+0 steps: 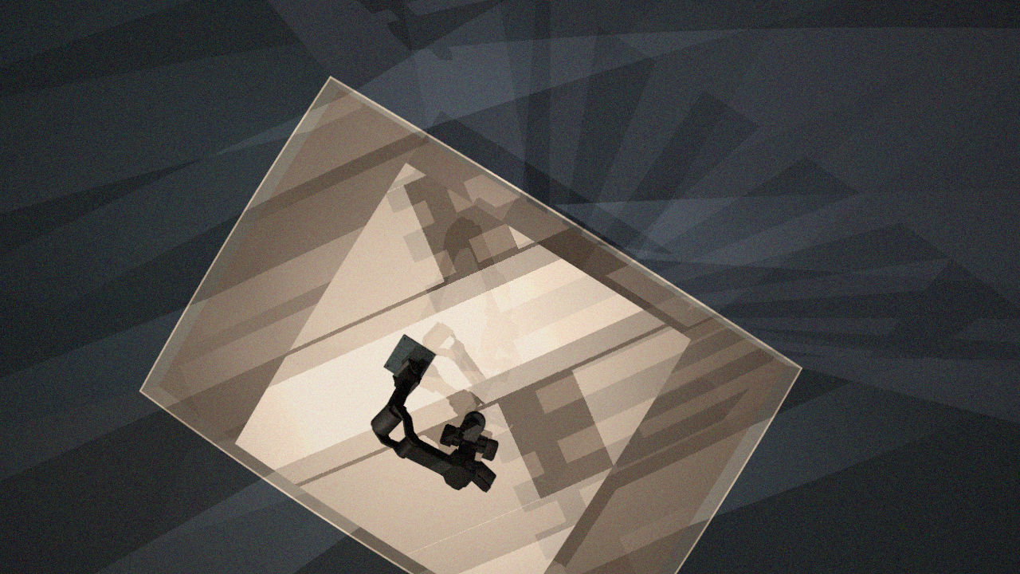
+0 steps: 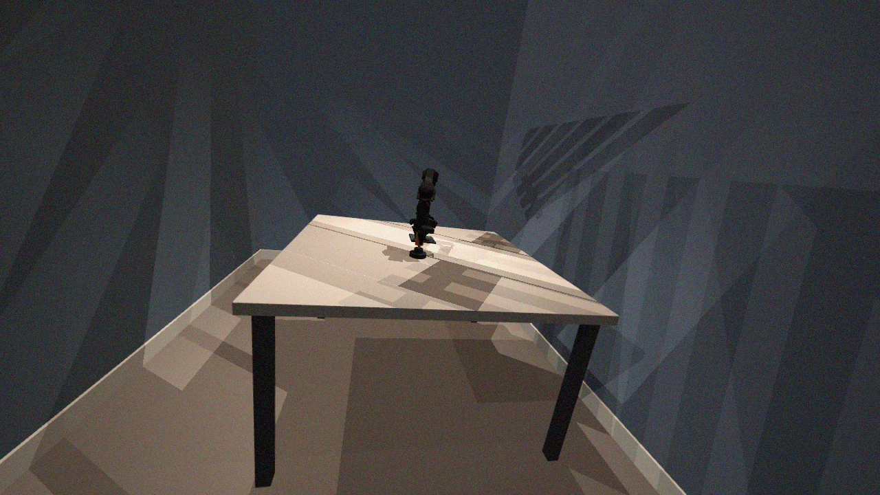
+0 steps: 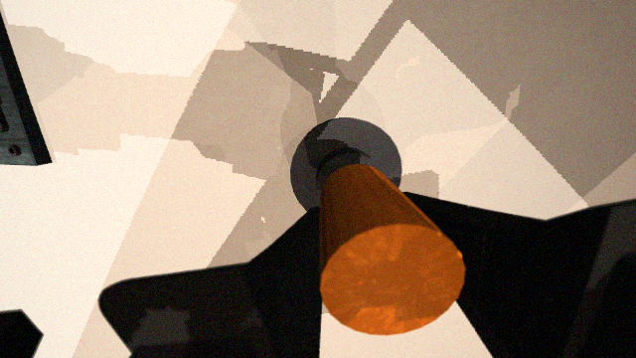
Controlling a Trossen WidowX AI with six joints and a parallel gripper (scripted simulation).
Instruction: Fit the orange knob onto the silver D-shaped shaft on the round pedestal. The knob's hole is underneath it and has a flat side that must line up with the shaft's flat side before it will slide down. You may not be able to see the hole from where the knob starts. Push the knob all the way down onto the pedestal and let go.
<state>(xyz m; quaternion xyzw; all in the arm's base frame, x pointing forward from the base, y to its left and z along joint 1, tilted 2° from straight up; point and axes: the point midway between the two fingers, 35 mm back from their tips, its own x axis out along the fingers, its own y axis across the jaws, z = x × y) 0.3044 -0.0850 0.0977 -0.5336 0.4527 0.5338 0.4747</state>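
The orange knob (image 2: pixel 418 240) (image 3: pixel 393 278) is a tall, slightly tapered cylinder. My gripper (image 3: pixel 359 208) is shut on it, with a dark finger on each side. The dark round pedestal (image 2: pixel 417 254) (image 3: pixel 380 144) stands on the table directly below the knob. In the wrist view the knob's lower end overlaps the pedestal's raised middle. The silver shaft cannot be made out, and the knob's hole and its flat side are hidden underneath. In the exterior view the knob's lower end is at or just above the raised middle; any gap is too small to tell. The arm hides knob and pedestal in the top view.
The arm (image 1: pixel 428 457) (image 2: pixel 427 184) reaches over the pedestal from its grey base plate (image 1: pixel 408 351) (image 3: pixel 20 144), which lies on the table (image 1: pixel 342 399) (image 2: pixel 320 282). Broken patches of light and shadow cross the table top.
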